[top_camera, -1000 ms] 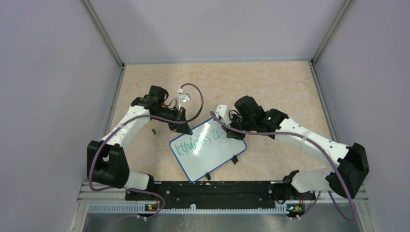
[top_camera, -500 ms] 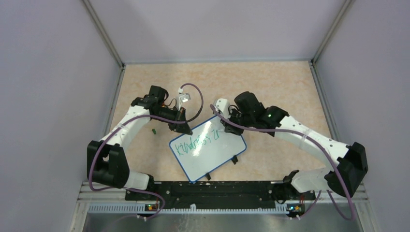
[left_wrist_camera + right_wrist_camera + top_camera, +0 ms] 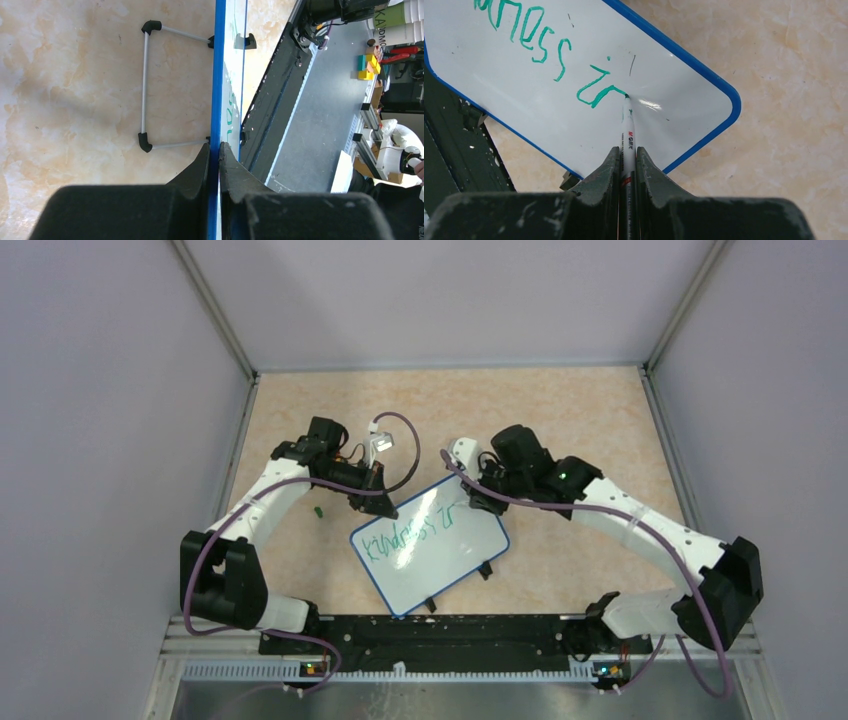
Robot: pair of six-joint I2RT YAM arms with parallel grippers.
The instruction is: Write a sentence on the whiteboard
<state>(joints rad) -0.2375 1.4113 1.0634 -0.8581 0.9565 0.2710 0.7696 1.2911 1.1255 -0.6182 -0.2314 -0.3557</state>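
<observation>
The table (image 3: 560, 410) is a beige, marbled surface with grey walls on three sides. The left arm (image 3: 270, 495) and right arm (image 3: 630, 525) both reach inward over its middle.

The whiteboard (image 3: 440, 560) sits between them in the near half of the table, turned askew so that one corner points to the arms' bases. It is white with a thin blue rim. Two black feet (image 3: 487, 570) stick out from its near-right edge. In the left wrist view a grey wire stand (image 3: 145, 85) with black corners runs out from the board's back over the table.

The left gripper (image 3: 214, 147) is partway along the board's far-left edge, its jaws pinched tight on the blue rim, which passes edge-on between them.

The right gripper (image 3: 627, 149) hangs over the board's far-right part. Its jaws are clamped on a white marker (image 3: 628, 125), which points down and away from the wrist. The marker's green tip touches the board at the end of the last stroke.

The sentence (image 3: 408, 535) is green script in a single line across the board's far side. It reads "kindness i" plus a partly formed letter where the tip rests.

A small green bit (image 3: 317, 510) lies on the table just beside the left arm, apart from the board. I cannot tell what it is.
</observation>
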